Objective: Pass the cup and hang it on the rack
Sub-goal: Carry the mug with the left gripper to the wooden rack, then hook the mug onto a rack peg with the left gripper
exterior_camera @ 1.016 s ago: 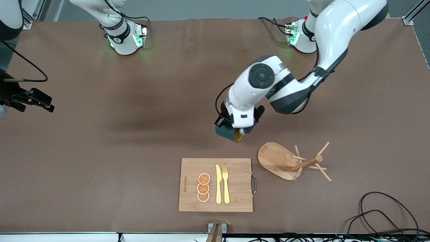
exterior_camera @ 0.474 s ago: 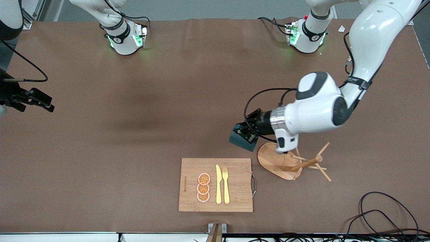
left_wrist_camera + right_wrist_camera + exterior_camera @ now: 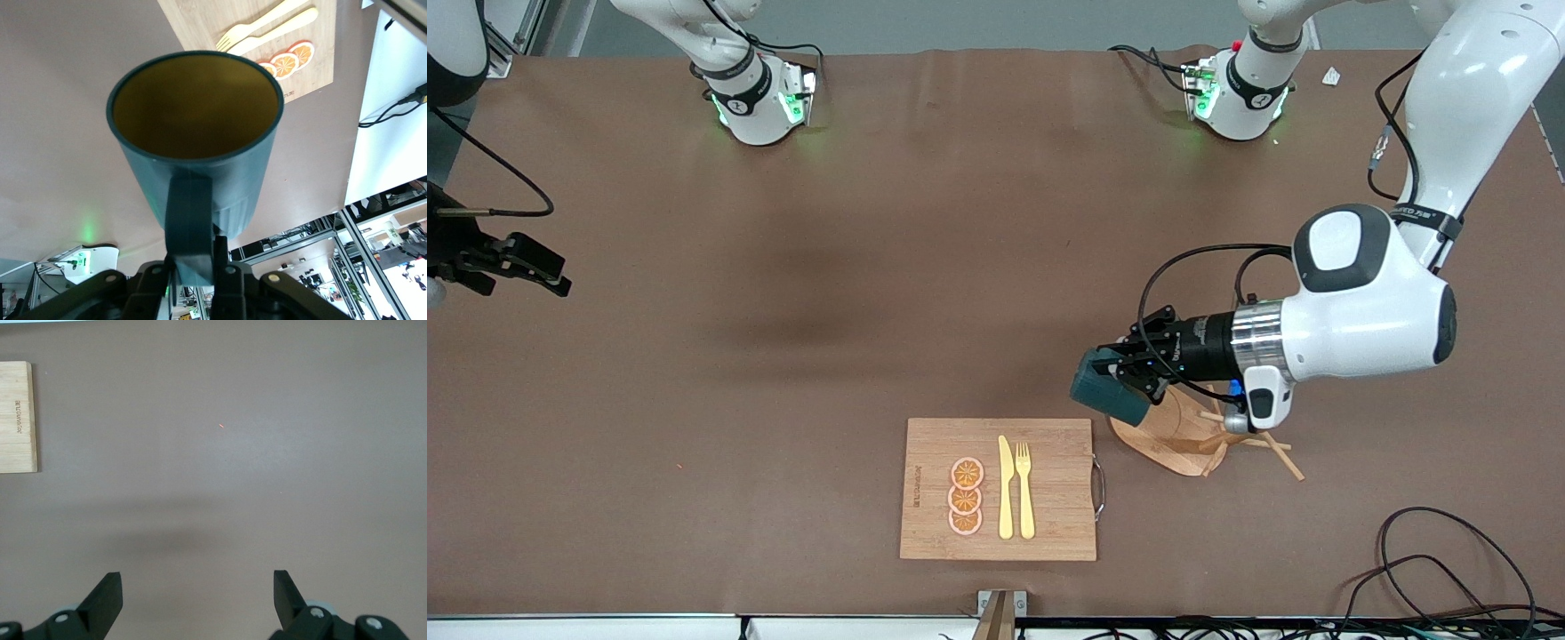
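Observation:
My left gripper is shut on the loop handle of the dark teal cup. It holds the cup on its side, high above the table and over the edge of the rack's oval base that faces the right arm's end. In the left wrist view the cup shows its mustard-yellow inside, and the fingers clamp the handle. The left wrist hides the rack's post; a few pegs stick out. My right gripper waits open over the table's right-arm end, with nothing between its fingers.
A rectangular wooden cutting board lies beside the rack, nearer the front camera, with orange slices, a yellow knife and a fork on it. Black cables lie at the table's front corner at the left arm's end.
The left arm has swung from over the middle of the table toward the rack with the cup, and its wrist has turned but still slants down. The right arm has not moved.

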Controlling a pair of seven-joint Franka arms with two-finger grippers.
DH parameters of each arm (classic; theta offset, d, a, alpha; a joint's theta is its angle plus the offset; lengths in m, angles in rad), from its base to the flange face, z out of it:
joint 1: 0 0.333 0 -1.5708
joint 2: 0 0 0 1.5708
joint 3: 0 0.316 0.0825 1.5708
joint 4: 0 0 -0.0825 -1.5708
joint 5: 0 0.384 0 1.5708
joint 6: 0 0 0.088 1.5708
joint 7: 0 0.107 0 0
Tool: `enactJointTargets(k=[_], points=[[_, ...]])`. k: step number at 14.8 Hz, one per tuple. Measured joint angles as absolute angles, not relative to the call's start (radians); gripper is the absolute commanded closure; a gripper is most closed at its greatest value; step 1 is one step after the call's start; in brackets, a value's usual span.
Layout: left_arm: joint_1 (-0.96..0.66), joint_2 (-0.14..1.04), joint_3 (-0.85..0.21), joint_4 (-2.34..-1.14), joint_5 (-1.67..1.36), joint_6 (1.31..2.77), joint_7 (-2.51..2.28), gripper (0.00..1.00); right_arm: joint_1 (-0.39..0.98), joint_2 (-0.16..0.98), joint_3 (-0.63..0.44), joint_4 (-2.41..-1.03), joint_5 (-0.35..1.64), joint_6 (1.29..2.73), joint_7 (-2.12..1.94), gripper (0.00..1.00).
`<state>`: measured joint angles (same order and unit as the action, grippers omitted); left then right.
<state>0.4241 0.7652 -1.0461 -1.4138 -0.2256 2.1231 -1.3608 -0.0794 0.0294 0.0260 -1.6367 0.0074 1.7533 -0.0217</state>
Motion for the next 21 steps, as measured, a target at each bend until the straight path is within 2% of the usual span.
enactJointTargets(k=[9,21], points=[[0.543,0.793,-1.046,-1.415,-0.302,2.025,-1.139,0.93,-0.079,0.029,0.026,-1.637,0.007,1.753,-0.022,0.00],[0.644,0.849,-1.044,-1.427,-0.313,1.976,-0.918,0.92,-0.079,0.029,0.026,-1.637,0.007,1.753,-0.022,0.00]])
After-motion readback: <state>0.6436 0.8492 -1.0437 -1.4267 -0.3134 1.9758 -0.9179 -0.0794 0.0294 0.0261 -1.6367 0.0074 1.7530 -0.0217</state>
